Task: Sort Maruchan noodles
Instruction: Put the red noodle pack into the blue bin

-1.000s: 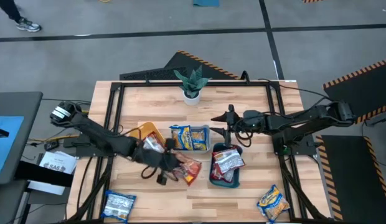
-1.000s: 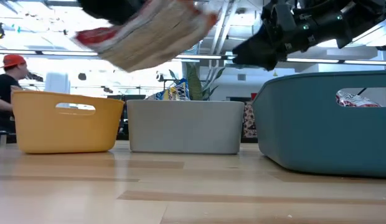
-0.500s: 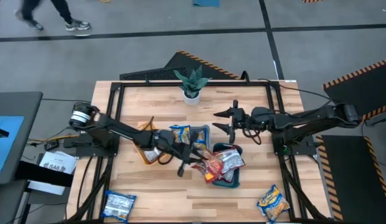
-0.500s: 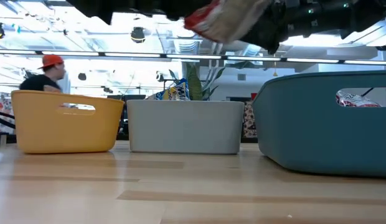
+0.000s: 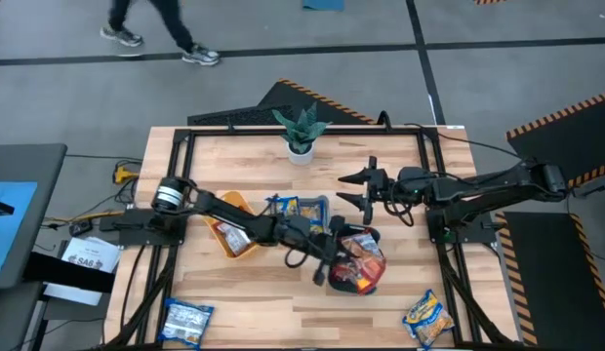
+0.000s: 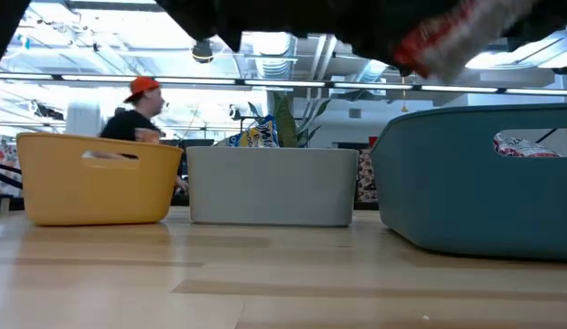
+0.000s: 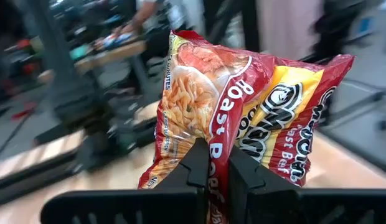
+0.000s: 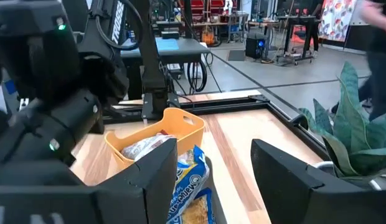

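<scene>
A red Maruchan packet (image 7: 243,118) marked Roast Beef is in my left gripper (image 7: 211,158), which is shut on it. In the high view my left gripper (image 5: 332,265) and the red packet (image 5: 357,273) are over the teal tray. In the low view the red packet (image 6: 446,41) hangs high over the teal tray (image 6: 476,183), where a silver-and-red packet (image 6: 521,144) lies. My right gripper (image 5: 356,190) is open and holds nothing, in the air beyond the grey tray (image 5: 301,213). That tray holds a yellow-and-blue packet (image 8: 190,180). My left gripper pinches the red packet between its two fingers at one edge (image 7: 213,144), near that edge's middle. The arm reaches over from the table's left. The packet sticks out past the fingertips, lifted clear above the teal tray.
The orange tray (image 5: 229,232) holds a silver packet (image 8: 146,144). Two loose packets lie near the table's near edge, one at the left (image 5: 185,320) and one at the right (image 5: 426,318). A potted plant (image 5: 301,132) stands at the far edge. A person (image 6: 137,119) moves behind the table.
My left gripper has carried the red packet toward the table's right, from in front of the grey tray to above the teal tray, keeping it lifted and shut on it. A person has walked past in the background.
</scene>
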Motion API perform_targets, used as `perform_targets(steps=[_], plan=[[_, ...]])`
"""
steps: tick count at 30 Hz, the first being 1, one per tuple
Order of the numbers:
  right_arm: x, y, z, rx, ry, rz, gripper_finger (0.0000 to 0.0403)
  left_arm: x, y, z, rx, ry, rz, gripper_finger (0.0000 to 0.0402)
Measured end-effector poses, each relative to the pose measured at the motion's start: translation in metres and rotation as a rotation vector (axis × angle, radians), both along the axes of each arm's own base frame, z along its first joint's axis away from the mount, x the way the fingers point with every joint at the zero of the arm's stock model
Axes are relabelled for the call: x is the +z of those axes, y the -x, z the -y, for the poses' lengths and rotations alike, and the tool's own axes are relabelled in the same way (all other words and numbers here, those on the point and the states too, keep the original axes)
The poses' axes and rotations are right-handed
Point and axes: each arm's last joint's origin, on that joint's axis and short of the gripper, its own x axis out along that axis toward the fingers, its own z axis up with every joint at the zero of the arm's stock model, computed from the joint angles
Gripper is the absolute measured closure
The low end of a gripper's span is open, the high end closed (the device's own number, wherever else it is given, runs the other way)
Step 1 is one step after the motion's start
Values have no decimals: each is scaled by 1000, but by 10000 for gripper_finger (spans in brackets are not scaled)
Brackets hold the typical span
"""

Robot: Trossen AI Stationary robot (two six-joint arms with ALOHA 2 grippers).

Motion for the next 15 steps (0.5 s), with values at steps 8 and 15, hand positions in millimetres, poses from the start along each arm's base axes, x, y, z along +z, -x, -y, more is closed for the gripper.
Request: perform_targets(steps=[8,15], plan=[[0,0,0,-1,0,0,177,-20,-8,-3,156,-21,-77,349],[0,0,0,-1,0,0,177,-19,-4,3,154,2,-142,291]])
